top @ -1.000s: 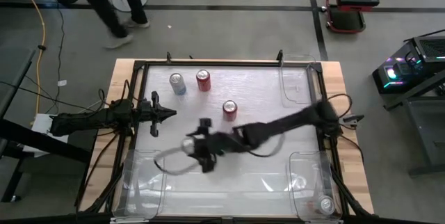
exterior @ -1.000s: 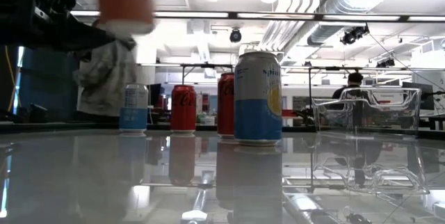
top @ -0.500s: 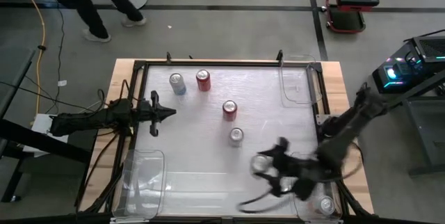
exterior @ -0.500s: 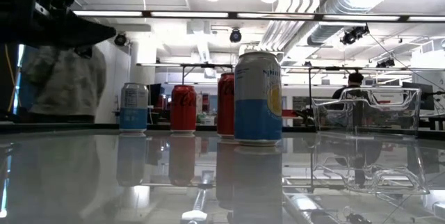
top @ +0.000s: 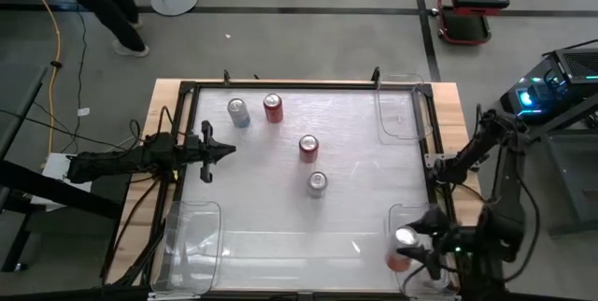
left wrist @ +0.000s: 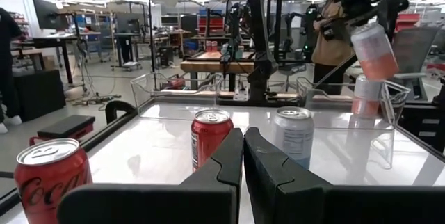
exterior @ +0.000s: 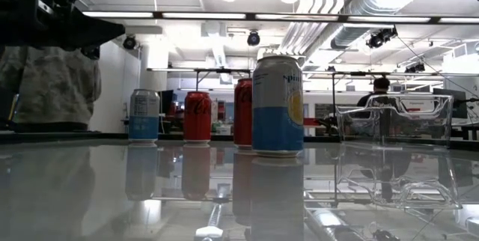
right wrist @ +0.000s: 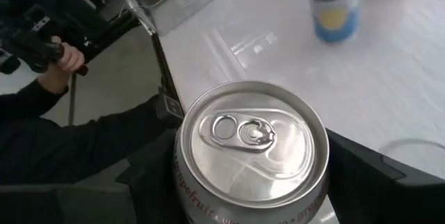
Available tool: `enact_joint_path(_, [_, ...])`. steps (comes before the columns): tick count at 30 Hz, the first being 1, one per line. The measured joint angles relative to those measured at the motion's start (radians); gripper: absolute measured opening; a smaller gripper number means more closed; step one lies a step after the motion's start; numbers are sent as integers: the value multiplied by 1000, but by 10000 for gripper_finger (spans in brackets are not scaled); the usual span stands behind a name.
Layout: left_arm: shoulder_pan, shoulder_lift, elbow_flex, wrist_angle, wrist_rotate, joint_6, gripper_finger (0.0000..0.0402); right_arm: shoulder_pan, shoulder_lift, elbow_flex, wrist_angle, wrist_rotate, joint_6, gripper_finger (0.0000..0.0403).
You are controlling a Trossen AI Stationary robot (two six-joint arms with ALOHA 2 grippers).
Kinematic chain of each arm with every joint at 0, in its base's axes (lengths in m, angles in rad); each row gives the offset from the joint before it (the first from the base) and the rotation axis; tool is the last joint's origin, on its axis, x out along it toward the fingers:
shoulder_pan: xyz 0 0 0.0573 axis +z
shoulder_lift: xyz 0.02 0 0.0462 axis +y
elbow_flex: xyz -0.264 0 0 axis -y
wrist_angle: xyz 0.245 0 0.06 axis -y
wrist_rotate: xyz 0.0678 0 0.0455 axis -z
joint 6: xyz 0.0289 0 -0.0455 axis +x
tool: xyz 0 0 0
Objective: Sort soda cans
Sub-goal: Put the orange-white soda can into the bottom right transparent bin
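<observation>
From above, the right tool [top: 408,245] holds a pale pink can [top: 404,238] over the clear bin [top: 392,217] at the counter's near right corner; four soda cans [top: 317,182] stand mid-counter.

Right wrist view: jaws straddle the can's [right wrist: 254,144] body below the rim. It looks smooth, rigid, probably slippery.

The left tool [left wrist: 243,147] is closed, empty, at the left edge.

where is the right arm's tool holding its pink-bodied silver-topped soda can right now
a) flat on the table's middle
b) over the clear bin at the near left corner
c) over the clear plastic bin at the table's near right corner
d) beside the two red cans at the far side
c: the high view shows the right tool gripping the pink-bodied silver-topped soda can above the clear plastic bin at the table's near right corner.
</observation>
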Motion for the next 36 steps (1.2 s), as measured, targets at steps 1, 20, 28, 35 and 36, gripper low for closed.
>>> enact_joint_path(1, [0, 0, 0, 0, 0, 11, 5, 19, 4, 1, -40, -6, 44, 283])
enact_joint_path(20, [0, 0, 0, 0, -49, -2, 5, 125, 163, 0, -23, -170, 215, 283])
enact_joint_path(28, [0, 0, 0, 0, -56, -1, 5, 88, 200, 0, 1, -178, 121, 284])
enact_joint_path(35, [0, 0, 0, -1, -76, -1, 5, 52, 242, 0, 50, -232, 65, 292])
enact_joint_path(36, [0, 0, 0, -1, -83, -1, 5, 50, 250, 0, 64, -238, 64, 292])
